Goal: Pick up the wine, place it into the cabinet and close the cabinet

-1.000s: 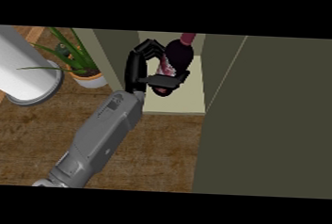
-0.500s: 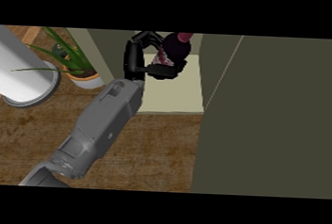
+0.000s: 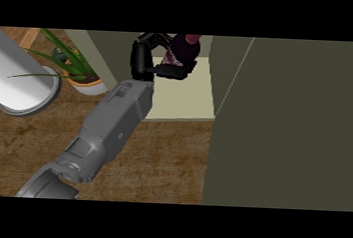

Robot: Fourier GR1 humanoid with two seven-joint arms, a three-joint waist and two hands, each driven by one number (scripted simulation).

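Head view: a grey forearm (image 3: 109, 125) rises from the lower left edge and slants up toward the top centre. Which arm it is cannot be told from this view alone (only one shows), though it comes in from the left side. Its black hand (image 3: 154, 60) is curled round the wine (image 3: 184, 50), a dark red bottle, fingers wrapped on its left flank and the thumb pressed against its lower part. The bottle sits at the very top of the view, over the pale shelf floor of the cabinet (image 3: 186, 94), inside the opening rather than out over the desk. The cabinet door (image 3: 290, 126) stands swung out, a large dark olive panel filling the right side. The wooden desk (image 3: 163, 160) spreads below the forearm. To the left, a potted plant (image 3: 72, 69) with long green leaves stands in a white pot, just beside a big white cylinder (image 3: 18, 81) that rests at the left edge.
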